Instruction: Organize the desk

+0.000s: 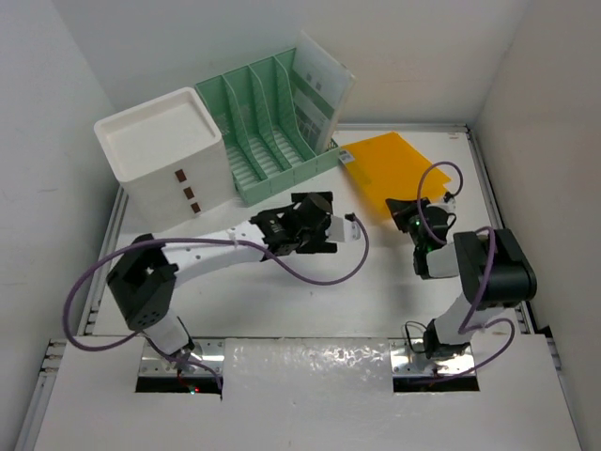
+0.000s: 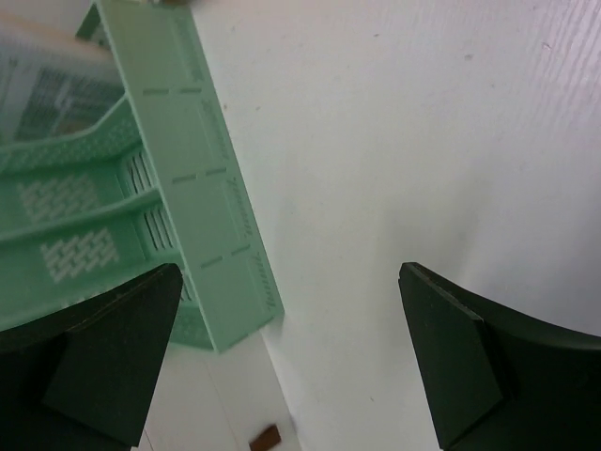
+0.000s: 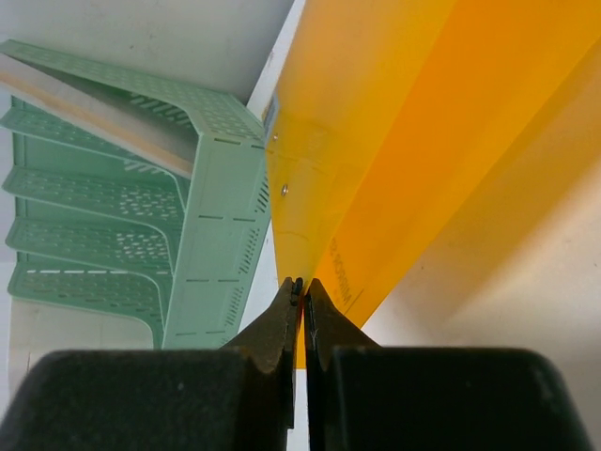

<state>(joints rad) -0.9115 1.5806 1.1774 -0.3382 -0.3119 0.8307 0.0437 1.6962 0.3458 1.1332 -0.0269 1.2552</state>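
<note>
The desk (image 1: 310, 291) stretches under both arms, with the orange folder (image 1: 399, 169) at its far right, your right fingers (image 3: 285, 318) pinched shut on the folder's near edge. Hold that thin grip firm and lift slowly, because the green file rack (image 1: 268, 141) stands just beside the folder. Your left fingers (image 2: 113, 348) hang wide apart by the rack's front, with bare desk between the arms.

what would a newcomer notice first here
The bright orange folder sits at the far right of the desk, its near edge pinched in the shut fingers of the right gripper. Next comes the green file rack at the back, beside a white drawer box on the far left.
</note>
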